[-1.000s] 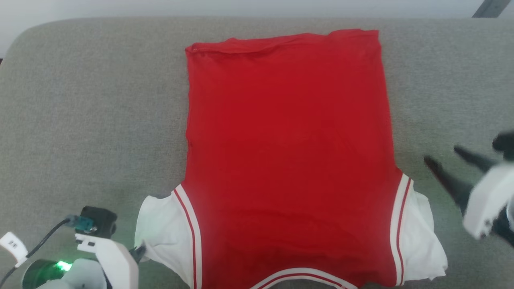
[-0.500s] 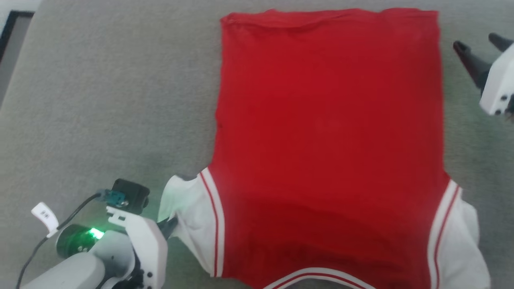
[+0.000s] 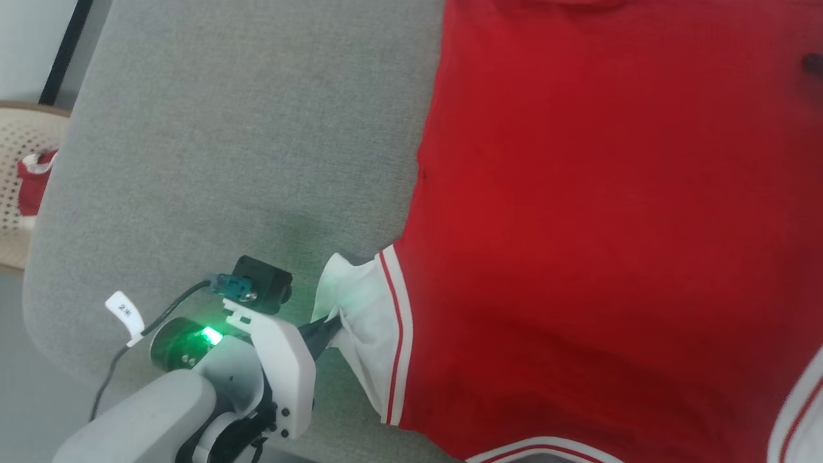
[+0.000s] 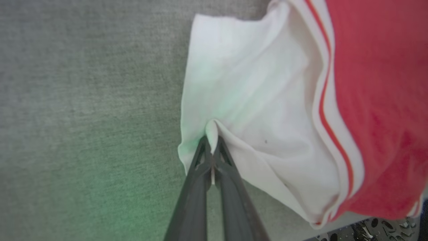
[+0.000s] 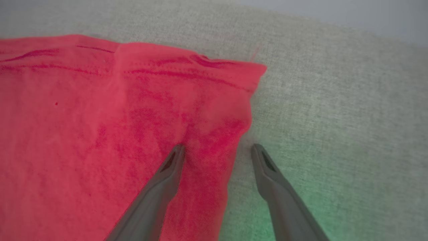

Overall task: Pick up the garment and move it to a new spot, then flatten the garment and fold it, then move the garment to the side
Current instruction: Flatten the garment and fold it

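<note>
The garment lies spread flat on a grey cushion, a red shirt with white sleeves and striped seams. My left gripper is shut on the outer edge of its white left sleeve. In the left wrist view the left gripper pinches a small fold of the sleeve. In the right wrist view my right gripper stands open over the side edge of the garment near its far hem corner. One finger is above the red cloth, the other above the cushion.
A beige perforated basket with a red-and-white cloth in it stands at the far left, beyond the cushion's rounded edge. Grey floor shows below it. A cable and tag trail from my left wrist.
The head camera has turned, shifting the whole picture to the right. My right gripper has gone from beside the right sleeve to the far hem corner. The left gripper keeps its hold on the sleeve.
</note>
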### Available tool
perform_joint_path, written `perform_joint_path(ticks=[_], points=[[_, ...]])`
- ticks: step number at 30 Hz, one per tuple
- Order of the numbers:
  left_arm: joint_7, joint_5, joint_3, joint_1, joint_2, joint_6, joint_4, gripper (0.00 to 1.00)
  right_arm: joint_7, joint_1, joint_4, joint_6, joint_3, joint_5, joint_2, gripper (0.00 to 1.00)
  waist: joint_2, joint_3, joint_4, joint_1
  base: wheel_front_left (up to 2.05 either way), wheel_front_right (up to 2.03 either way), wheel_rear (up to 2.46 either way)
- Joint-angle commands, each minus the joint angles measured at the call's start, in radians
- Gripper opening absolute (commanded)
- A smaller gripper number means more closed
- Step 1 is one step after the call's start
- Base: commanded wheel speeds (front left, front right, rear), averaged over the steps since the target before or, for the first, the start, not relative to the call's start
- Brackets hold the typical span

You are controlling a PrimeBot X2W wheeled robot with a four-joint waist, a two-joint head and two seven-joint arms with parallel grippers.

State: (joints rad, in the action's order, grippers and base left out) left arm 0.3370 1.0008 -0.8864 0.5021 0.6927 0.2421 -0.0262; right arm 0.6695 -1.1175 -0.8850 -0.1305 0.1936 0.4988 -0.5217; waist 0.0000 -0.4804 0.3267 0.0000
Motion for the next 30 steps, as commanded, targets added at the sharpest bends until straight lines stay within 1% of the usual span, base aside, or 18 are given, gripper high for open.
perform_joint_path(ticks=[1,3,4,6,7,8,13,17,20,23,27,30], points=[[0.005,-0.003,-0.014,0.006,-0.010,-0.001,0.041,0.00,0.049,-0.011,-0.054,0.000,0.006,-0.015,0.009,1.00,0.0000,-0.024,0.023,0.0000,0.00,0.00,0.00],[0.000,0.002,-0.014,0.011,-0.024,-0.008,0.058,0.00,0.118,-0.006,-0.121,0.000,0.019,-0.034,0.014,1.00,0.0000,-0.031,0.029,0.0000,0.00,0.00,0.00],[0.000,0.002,-0.014,0.011,-0.024,-0.008,0.058,0.00,0.118,-0.006,-0.121,0.000,0.019,-0.034,0.014,1.00,0.0000,-0.031,0.029,0.0000,0.00,0.00,0.00],[-0.001,0.002,-0.014,0.016,-0.029,-0.013,0.076,0.00,0.171,-0.002,-0.172,0.000,0.030,-0.054,0.019,1.00,0.0000,-0.034,0.030,0.0000,0.00,0.00,0.00],[-0.005,0.005,-0.013,0.017,-0.032,-0.015,0.085,0.00,0.190,-0.001,-0.180,0.000,0.037,-0.060,0.025,0.31,0.0000,-0.035,0.029,0.0000,0.00,0.00,0.00],[-0.008,0.009,-0.011,0.018,-0.034,-0.017,0.092,0.00,0.203,-0.001,-0.187,0.000,0.041,-0.064,0.026,0.00,0.0000,-0.034,0.027,0.0000,0.00,0.00,0.00],[-0.019,0.019,0.003,0.012,-0.029,-0.012,0.117,0.00,0.204,-0.015,-0.165,0.001,0.053,-0.063,0.006,0.00,0.0000,-0.018,-0.002,0.0000,0.00,0.00,0.00],[-0.028,0.026,0.023,0.003,-0.008,0.003,0.114,0.00,0.207,-0.003,-0.085,0.000,0.097,-0.028,0.019,0.00,0.0000,0.013,-0.045,0.0000,0.00,0.00,0.00],[-0.032,0.027,0.036,-0.008,0.017,0.015,0.101,0.00,0.214,0.031,0.011,0.000,0.148,0.016,0.017,0.00,0.0000,0.041,-0.086,0.0000,0.00,0.00,0.00],[-0.032,0.035,0.045,-0.027,0.044,0.026,0.083,0.00,0.238,0.087,0.125,0.000,0.168,0.116,0.021,0.00,0.0000,0.072,-0.129,0.0000,0.00,0.00,0.00],[-0.031,0.042,0.052,-0.048,0.072,0.034,0.053,0.00,0.263,0.185,0.303,0.000,0.187,0.218,-0.015,0.00,0.0000,0.105,-0.181,0.0000,0.00,0.00,0.00],[-0.026,0.047,0.056,-0.061,0.089,0.040,0.032,0.00,0.269,0.285,0.437,0.000,0.190,0.257,-0.048,0.00,0.0000,0.124,-0.213,0.0000,0.00,0.00,0.00]])
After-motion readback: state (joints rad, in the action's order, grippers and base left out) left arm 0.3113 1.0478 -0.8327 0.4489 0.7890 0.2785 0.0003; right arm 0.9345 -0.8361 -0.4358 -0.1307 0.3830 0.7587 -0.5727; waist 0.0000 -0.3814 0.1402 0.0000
